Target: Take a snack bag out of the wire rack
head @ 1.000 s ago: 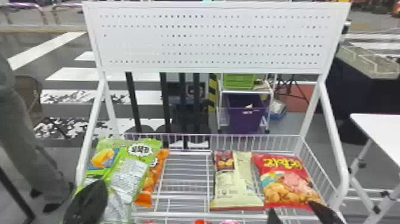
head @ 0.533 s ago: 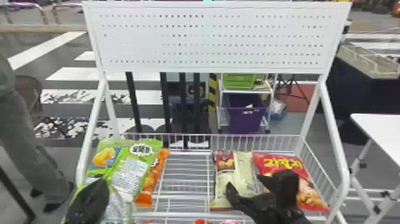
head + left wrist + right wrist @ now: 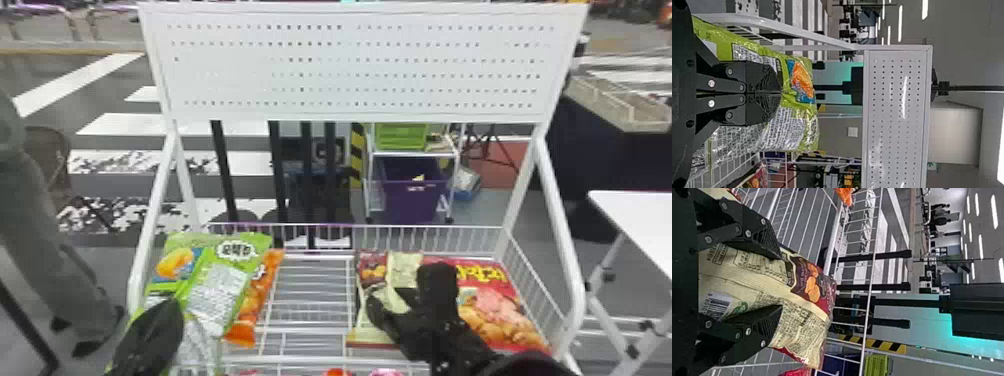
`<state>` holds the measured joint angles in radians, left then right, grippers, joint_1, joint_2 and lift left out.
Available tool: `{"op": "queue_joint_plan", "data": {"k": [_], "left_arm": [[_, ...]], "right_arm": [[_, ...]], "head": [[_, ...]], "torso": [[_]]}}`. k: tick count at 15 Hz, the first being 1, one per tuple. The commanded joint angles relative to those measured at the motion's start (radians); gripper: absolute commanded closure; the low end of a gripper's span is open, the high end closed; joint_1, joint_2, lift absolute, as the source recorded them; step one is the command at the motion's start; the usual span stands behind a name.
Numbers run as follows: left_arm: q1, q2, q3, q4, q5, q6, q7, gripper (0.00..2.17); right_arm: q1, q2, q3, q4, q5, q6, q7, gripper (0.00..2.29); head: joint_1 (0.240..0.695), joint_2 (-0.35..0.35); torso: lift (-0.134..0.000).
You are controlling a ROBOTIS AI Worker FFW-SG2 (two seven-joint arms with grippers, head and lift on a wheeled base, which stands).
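So the crinkly, shiny cream-and-maroon snack bag (image 3: 402,262) is in the white wire rack (image 3: 300,359), right of its middle, and the right gripper (image 3: 407,287) has its flat black fingers spread with the bag between them, covering part of it in the head view. Left gripper (image 3: 172,306) is at the rack's left side, fingertips together, by a glossy green bag (image 3: 220,280); little red and pink bits (image 3: 385,372) at the rack's front are cut off, can't tell what they are.

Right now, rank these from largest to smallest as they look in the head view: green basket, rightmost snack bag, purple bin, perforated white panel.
1. Perforated white panel
2. Rightmost snack bag, even partly covered
3. Purple bin
4. Green basket
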<state>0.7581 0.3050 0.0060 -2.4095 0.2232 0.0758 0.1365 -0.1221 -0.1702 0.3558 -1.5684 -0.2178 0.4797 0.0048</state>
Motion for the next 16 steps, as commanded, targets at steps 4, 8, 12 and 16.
{"op": "queue_joint_plan", "data": {"k": [4,8,12,16], "left_arm": [[-0.003,0.0,-0.003,0.003,0.002,0.003,0.0,1.66],[0.0,0.0,-0.004,0.001,0.002,0.003,0.0,1.66],[0.001,0.0,-0.008,0.0,0.002,0.006,0.002,1.66],[-0.002,0.003,-0.015,0.0,-0.001,0.003,0.002,1.66]], "right_arm": [[0.015,0.001,0.011,-0.056,0.0,0.014,-0.002,2.25],[0.073,-0.02,0.002,-0.173,-0.002,0.017,-0.017,2.25],[0.254,-0.086,-0.081,-0.453,-0.006,0.004,-0.025,2.25],[0.502,-0.123,-0.21,-0.664,0.018,-0.091,-0.019,2.25]], "head": [[0.499,0.0],[0.499,0.0],[0.499,0.0],[0.499,0.0]], "torso": [[0.0],[0.0],[0.0],[0.0]]}}
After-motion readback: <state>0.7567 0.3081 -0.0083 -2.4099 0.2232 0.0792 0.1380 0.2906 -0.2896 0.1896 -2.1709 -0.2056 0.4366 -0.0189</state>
